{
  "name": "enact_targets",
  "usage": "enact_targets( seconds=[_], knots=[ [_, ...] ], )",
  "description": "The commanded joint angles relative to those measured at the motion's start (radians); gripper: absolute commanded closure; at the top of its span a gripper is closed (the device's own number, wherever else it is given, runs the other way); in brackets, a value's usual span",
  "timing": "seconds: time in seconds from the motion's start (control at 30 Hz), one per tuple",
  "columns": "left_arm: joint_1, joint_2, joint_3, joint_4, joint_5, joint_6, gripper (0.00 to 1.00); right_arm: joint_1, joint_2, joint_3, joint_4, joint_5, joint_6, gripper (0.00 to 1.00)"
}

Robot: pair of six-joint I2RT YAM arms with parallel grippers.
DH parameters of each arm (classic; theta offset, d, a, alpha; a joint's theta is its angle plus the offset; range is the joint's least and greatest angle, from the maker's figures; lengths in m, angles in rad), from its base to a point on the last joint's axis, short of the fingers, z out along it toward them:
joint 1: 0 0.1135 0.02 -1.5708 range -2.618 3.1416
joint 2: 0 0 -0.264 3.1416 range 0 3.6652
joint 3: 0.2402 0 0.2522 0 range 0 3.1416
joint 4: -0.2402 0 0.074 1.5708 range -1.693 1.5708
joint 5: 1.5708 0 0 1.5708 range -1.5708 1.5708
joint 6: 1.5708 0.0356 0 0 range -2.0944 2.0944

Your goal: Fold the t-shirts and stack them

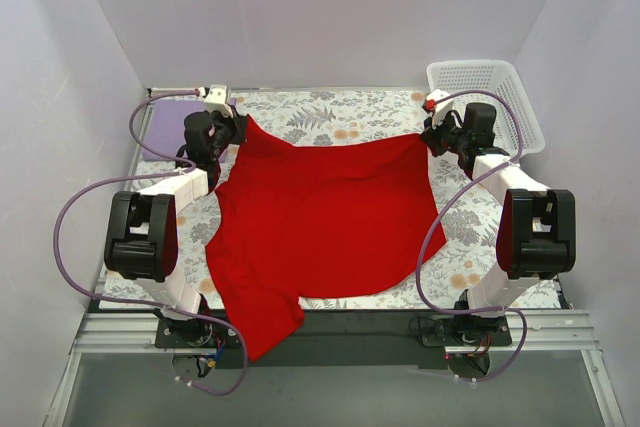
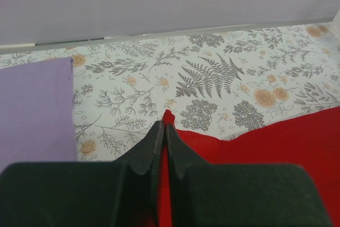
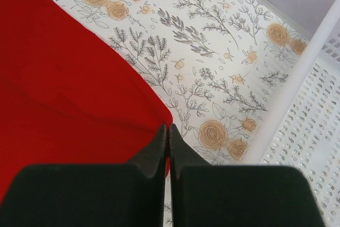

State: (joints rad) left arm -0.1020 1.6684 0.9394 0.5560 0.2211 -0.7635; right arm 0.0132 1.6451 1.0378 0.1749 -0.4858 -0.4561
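Both tools are fully closed, each pinching a far corner of the red t-shirt (image 1: 320,217).

Left tool (image 2: 163,131): jaws pressed together, with red cloth showing in the slit between them, so it has the cloth. Right tool (image 3: 166,132): jaws also together at the shirt's far-right corner. The red runs up to and under the tips, so it is probably gripped, but the pinch itself is hidden by the fingers.

Key geometry: the held edge runs left-right between the two tools, along the far side of the table (image 1: 330,117). From that line the whole shirt lies toward the arm bases. It is spread mostly flat, and one lobe at the near left hangs over the table's front edge. A fold would mean bringing the held edge toward the bases, both arms together. That is my read, nothing more.

The lavender t-shirt (image 1: 163,127) is a flat rectangle in the far-left corner, just left of the left tool and apart from the red cloth. The left arm is clearly the nearer one to it. The white lattice basket (image 1: 470,66) sits at the far right, beside the right tool.

Markings: no brand, label or readable text on either shirt, the basket or the arms. The table cover is a floral and fern print only.
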Motion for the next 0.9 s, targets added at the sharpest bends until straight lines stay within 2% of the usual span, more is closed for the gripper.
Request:
enact_targets(
  seconds=[0.0,0.4,0.87],
  knots=[
    [0.008,-0.061,-0.014,0.03,0.027,0.029,1.0,-0.004,-0.027,0.036,-0.003,-0.023,-0.018,0.99],
    [0.019,-0.096,-0.073,0.059,0.079,0.089,1.0,-0.004,-0.05,0.036,-0.034,-0.046,-0.044,0.99],
    [0.021,-0.173,-0.106,0.056,0.075,0.086,1.0,-0.002,-0.06,0.036,-0.061,-0.051,-0.065,0.99]
  ],
)
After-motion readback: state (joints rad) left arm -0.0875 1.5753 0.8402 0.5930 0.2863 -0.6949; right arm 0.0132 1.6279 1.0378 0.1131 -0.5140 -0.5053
